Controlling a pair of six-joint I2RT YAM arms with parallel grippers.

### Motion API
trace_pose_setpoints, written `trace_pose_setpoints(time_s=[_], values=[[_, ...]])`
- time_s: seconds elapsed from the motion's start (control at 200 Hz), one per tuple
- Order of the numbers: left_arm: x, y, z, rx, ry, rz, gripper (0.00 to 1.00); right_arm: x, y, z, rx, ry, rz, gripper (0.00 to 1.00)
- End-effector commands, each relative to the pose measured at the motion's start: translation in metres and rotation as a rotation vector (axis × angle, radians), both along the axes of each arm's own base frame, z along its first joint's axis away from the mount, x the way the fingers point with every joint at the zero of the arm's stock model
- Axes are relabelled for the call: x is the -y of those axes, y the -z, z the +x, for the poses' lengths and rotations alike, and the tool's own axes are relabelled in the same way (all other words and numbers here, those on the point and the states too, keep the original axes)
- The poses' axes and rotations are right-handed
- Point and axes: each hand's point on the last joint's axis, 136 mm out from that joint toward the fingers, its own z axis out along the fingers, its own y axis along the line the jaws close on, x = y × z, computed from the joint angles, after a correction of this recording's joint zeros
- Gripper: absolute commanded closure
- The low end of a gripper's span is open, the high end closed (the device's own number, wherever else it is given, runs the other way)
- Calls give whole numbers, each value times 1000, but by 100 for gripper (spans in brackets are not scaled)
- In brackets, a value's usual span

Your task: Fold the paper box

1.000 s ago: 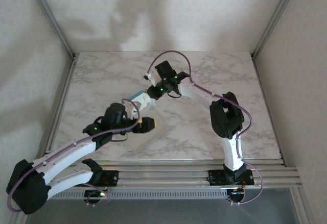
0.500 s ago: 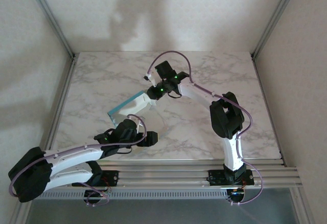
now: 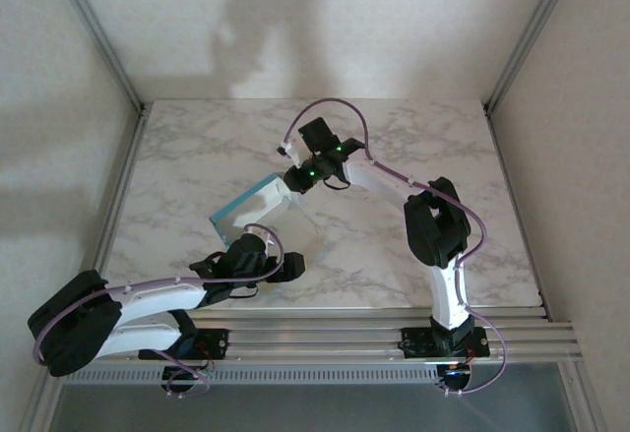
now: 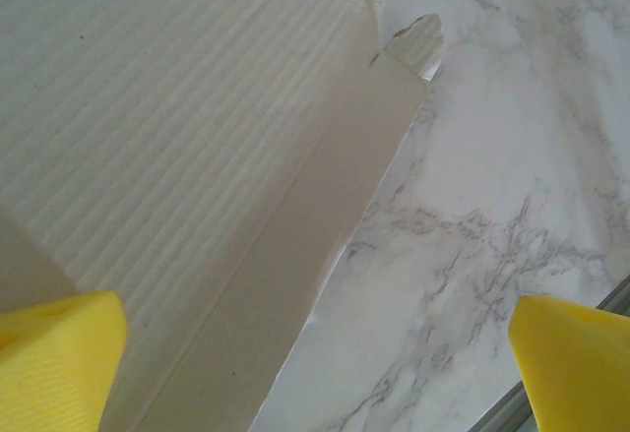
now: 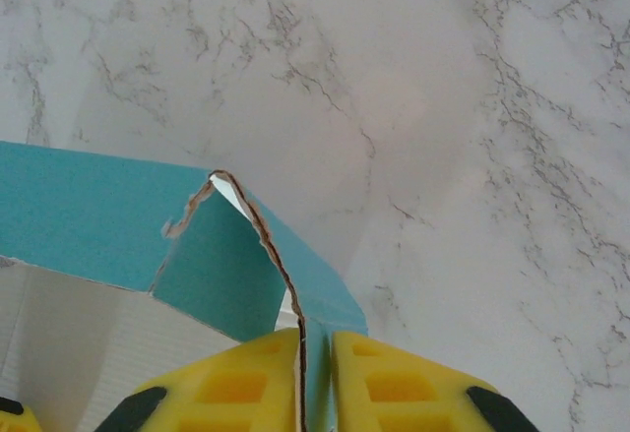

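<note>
The paper box [image 3: 268, 217] lies partly folded at the table's middle, pale ribbed face up, with a turquoise wall [image 3: 239, 204] raised along its left side. My right gripper [image 3: 284, 190] is at its far corner. In the right wrist view the right gripper [image 5: 315, 378] is shut on a torn-edged turquoise flap [image 5: 221, 255]. My left gripper [image 3: 291, 268] hovers at the box's near right edge. In the left wrist view this gripper [image 4: 315, 373] is open wide, one yellow fingertip [image 4: 54, 363] over the pale card [image 4: 157, 127] and the other [image 4: 576, 363] over bare marble.
The marble table [image 3: 423, 147] stretches right and back of the box. An aluminium rail [image 3: 394, 326] runs along the near edge, close behind the left gripper. Frame posts [image 3: 108, 58] and pale walls bound the sides.
My left arm has drawn back toward the near edge and dropped low. The box's left side has swung up and out, showing its turquoise wall. The right gripper has stayed put.
</note>
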Motion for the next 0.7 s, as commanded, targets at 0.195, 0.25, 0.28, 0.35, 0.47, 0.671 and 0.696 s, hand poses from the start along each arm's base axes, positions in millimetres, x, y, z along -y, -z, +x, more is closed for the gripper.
trace_pose_setpoints(time_s=[0.195,0.25,0.28,0.35,0.47,0.671,0.696], values=[[15,12,4,-44,-46,-38,1,7,-14,-6,34,18,-7,90],[17,13,5,-45,-51,-43,1,10,-13,-7,36,25,-16,91],[19,11,6,-43,-53,-51,1,11,-12,-7,37,31,-18,91],[23,8,8,-40,-60,-74,1,14,-9,-9,39,47,-17,91],[30,3,10,-33,-63,-105,1,20,-2,-12,40,71,-6,91],[27,-20,16,35,-91,-142,1,27,13,-17,59,93,-16,92],[27,-25,17,47,-92,-154,1,27,14,-17,62,94,-18,92]])
